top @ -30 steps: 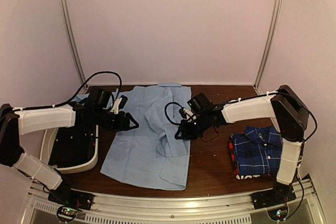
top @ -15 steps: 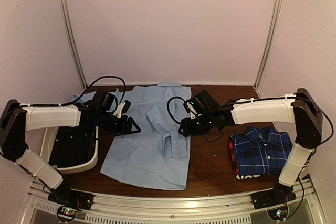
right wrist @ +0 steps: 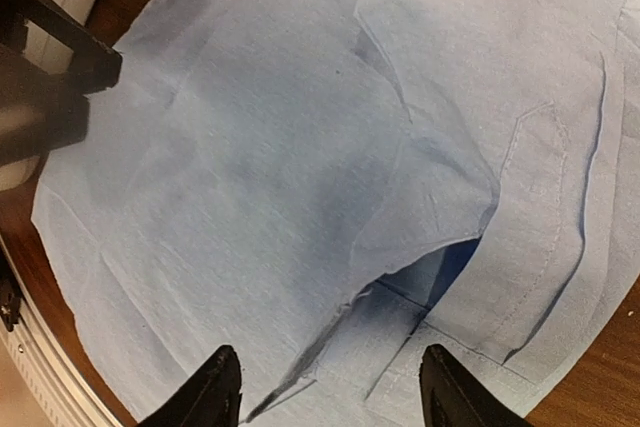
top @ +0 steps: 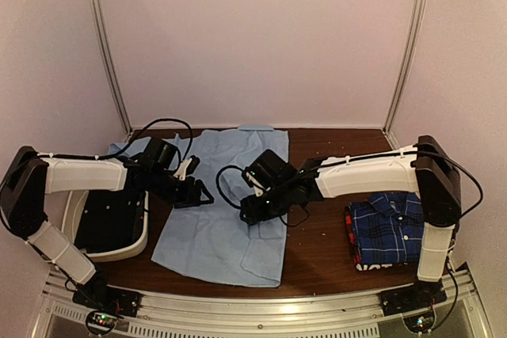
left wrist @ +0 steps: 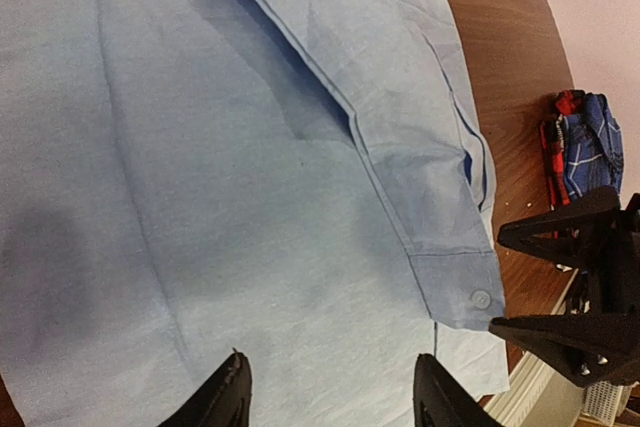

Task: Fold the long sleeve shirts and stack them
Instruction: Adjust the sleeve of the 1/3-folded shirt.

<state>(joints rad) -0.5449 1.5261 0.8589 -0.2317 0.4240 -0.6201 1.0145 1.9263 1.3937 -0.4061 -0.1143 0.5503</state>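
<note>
The light blue long sleeve shirt (top: pixel 207 231) lies spread on the brown table, one sleeve folded over its body and ending in a buttoned cuff (left wrist: pixel 478 297). My left gripper (top: pixel 202 194) hovers open over the shirt's left part, and its wrist view shows plain blue cloth (left wrist: pixel 250 197) beneath the gripper (left wrist: pixel 330 392). Over the shirt's middle my right gripper (top: pixel 247 213) is open with nothing in it; below the gripper (right wrist: pixel 325 387) lies a loose fold of the shirt (right wrist: pixel 280 147). A folded blue plaid shirt (top: pixel 390 227) sits at the right on a red and black one (top: pixel 350 237).
A white bin with black lining (top: pixel 127 249) stands at the left table edge, under my left arm. Bare brown table (top: pixel 317 251) shows between the blue shirt and the folded stack. The white enclosure walls rise close behind.
My right gripper has opened and swung left across the blue shirt, leaving the sleeve lying on the body. The left gripper has hardly moved.
</note>
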